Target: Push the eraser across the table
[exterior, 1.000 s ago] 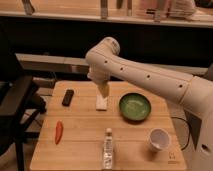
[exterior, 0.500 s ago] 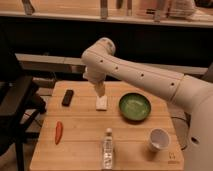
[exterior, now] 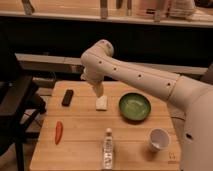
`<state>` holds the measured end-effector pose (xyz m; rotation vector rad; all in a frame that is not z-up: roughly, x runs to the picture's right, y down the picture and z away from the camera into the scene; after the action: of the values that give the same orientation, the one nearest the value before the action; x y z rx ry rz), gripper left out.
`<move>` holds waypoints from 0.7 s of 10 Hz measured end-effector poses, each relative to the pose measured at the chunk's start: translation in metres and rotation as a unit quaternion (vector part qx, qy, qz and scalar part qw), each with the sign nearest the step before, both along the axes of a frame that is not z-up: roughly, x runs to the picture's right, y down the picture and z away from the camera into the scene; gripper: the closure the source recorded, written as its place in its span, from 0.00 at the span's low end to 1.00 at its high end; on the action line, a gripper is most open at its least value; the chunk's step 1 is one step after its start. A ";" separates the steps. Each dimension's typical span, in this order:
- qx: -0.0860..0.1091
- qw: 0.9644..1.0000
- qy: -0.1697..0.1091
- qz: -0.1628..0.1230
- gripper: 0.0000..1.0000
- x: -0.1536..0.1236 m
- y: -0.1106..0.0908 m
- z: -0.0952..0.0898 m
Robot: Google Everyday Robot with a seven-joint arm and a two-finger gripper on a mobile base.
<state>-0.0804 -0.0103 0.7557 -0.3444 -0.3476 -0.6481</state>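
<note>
The desk is made of light wood boards. The eraser is a small black block. It lies flat at about 10 o'clock on the desk, near the far left corner. Nothing touches it.

A red-orange chili lies at about 8 o'clock, close to the left edge. It is well apart from the eraser.

The big white arm reaches in from the right and bends down over the desk. Its end effector points down at about 12 o'clock from the middle of the desk. It is to the right of the eraser and not touching it. I cannot tell how far open the end effector is, but it has hold of nothing.

A white block sits under the end effector. I cannot tell if the 2 touch.

1 clear bottle lies flat at about 6 o'clock, near the front edge.

A green bowl sits at about 2 o'clock, just beside the white block.

A white cup stands at about 4 o'clock.
</note>
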 end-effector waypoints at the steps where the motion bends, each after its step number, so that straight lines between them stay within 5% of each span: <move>1: 0.002 1.000 -0.002 -0.004 0.20 -0.002 0.001 0.003; 7: 0.009 1.000 -0.019 -0.023 0.20 -0.018 0.006 0.017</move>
<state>-0.0986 -0.0045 0.7726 -0.3239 -0.3708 -0.7029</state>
